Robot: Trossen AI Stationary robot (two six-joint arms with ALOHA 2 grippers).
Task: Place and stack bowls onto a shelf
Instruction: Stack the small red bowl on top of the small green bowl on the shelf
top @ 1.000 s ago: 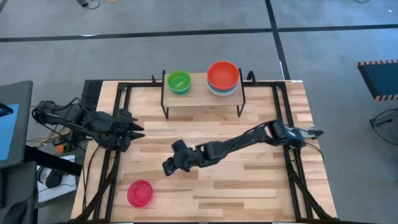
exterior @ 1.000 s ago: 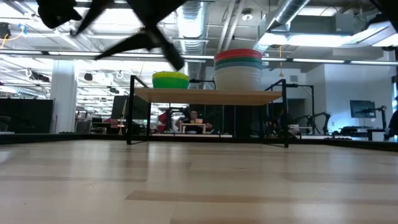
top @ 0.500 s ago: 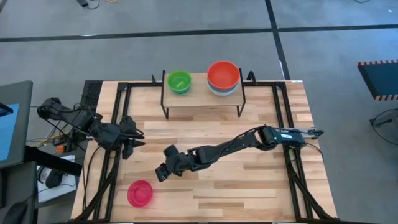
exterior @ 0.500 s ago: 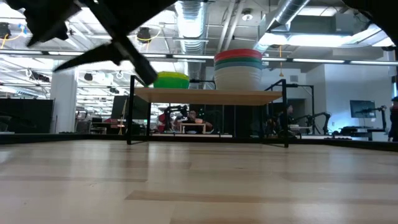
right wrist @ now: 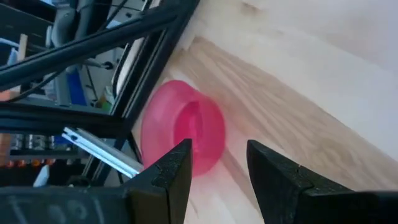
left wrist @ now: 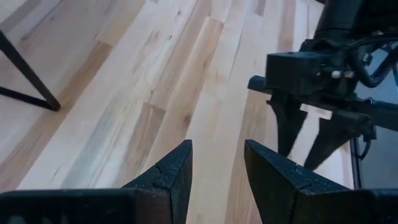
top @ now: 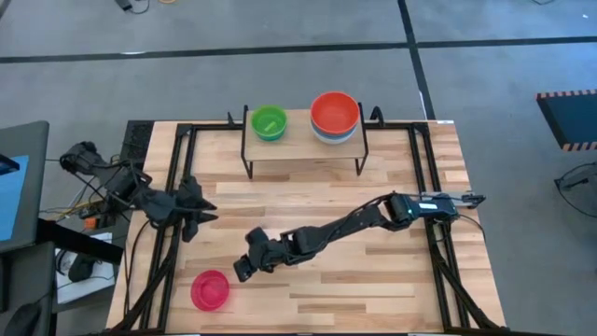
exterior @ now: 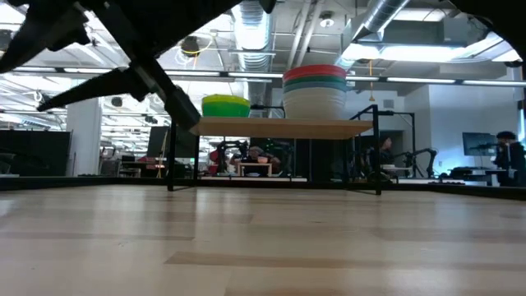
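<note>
A pink bowl [top: 210, 290] stands alone near the table's near-left corner; it also shows in the right wrist view [right wrist: 186, 134]. My right gripper [top: 239, 272] is open, stretched across the table and hovering just right of the bowl, apart from it [right wrist: 217, 155]. The shelf [top: 298, 147] stands at the far side. On its plank top [exterior: 279, 126] are a lime green bowl [top: 269, 122] [exterior: 225, 105] and a stack of bowls topped by a red-orange one [top: 335, 112] [exterior: 315, 89]. My left gripper [top: 213, 213] is open and waits at the left side [left wrist: 217, 158].
Black metal frame rails [top: 174, 177] run along the table's left and right sides, and one passes close behind the pink bowl [right wrist: 106, 37]. Bare wooden tabletop [top: 373, 280] lies between the shelf and the near edge. People sit in the room beyond the table [exterior: 256, 156].
My right gripper has travelled toward the table's near-left corner, closing in on the pink bowl, with its arm stretching out further. My left gripper has moved a little lower and toward the near edge. The bowls and shelf have stayed put.
</note>
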